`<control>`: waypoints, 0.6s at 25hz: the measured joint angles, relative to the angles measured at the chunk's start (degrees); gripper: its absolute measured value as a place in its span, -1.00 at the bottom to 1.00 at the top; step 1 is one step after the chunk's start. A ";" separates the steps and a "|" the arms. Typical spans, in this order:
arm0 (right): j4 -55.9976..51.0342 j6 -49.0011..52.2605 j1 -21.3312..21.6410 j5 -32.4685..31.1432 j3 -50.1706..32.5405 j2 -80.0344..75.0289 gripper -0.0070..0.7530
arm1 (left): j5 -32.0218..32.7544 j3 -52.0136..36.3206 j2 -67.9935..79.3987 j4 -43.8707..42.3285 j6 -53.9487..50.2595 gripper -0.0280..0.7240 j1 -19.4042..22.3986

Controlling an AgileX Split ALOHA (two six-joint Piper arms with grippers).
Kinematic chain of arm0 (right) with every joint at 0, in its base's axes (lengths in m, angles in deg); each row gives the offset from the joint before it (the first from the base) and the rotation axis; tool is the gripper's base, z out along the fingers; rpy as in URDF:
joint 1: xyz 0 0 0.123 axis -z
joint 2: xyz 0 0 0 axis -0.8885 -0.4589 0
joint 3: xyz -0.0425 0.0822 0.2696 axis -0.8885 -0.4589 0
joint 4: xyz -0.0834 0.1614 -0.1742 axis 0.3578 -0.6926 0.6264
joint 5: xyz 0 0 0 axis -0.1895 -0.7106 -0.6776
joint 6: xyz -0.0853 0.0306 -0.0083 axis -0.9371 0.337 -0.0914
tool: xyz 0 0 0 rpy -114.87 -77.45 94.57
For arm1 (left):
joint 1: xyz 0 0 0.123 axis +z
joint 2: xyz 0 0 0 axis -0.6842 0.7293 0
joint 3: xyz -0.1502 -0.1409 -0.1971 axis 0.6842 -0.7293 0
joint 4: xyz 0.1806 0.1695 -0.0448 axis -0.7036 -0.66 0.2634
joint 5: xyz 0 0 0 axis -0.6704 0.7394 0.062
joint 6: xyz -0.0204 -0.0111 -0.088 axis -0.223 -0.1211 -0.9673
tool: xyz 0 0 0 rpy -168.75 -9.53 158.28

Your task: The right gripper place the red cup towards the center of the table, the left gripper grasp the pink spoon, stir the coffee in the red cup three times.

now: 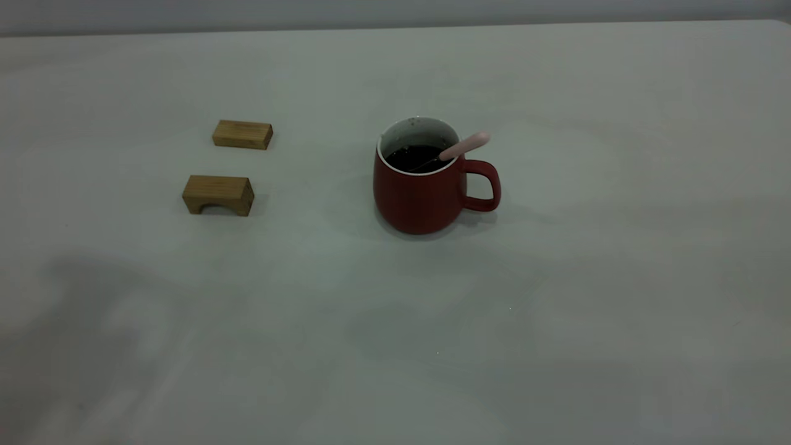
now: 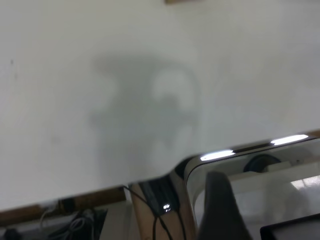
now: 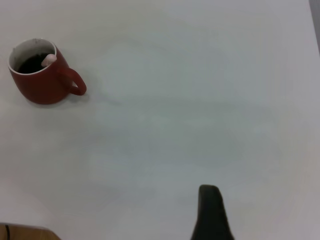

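Observation:
The red cup (image 1: 423, 185) stands upright near the middle of the table (image 1: 556, 296), its handle pointing to the right in the exterior view. Dark coffee (image 1: 417, 157) fills it. The pink spoon (image 1: 465, 146) leans in the cup with its bowl in the coffee and its handle resting on the rim above the cup's handle. The right wrist view shows the cup (image 3: 42, 75) far off across bare table. Neither gripper appears in the exterior view. My left gripper (image 2: 220, 210) hangs over the table's edge, and my right gripper (image 3: 210, 212) is above bare tabletop. Both are far from the cup and hold nothing that shows.
Two wooden blocks lie at the left: a flat one (image 1: 242, 134) farther back and an arched one (image 1: 218, 194) nearer. The left wrist view shows the table's edge with cables (image 2: 160, 220) beyond it.

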 joint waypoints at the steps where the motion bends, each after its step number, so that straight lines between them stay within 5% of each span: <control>1: 0.00 0.00 0.00 0.00 0.00 0.00 0.56 | 0.00 -3.13 -4.61 0.16 0.00 0.54 0.61; 8: 0.00 0.00 0.00 0.00 0.00 0.00 0.56 | -0.11 -19.91 -33.97 0.50 2.52 0.54 12.02; 15: 0.00 0.00 0.00 0.00 0.00 0.00 0.56 | -2.96 -31.75 -55.76 0.94 7.50 0.54 15.24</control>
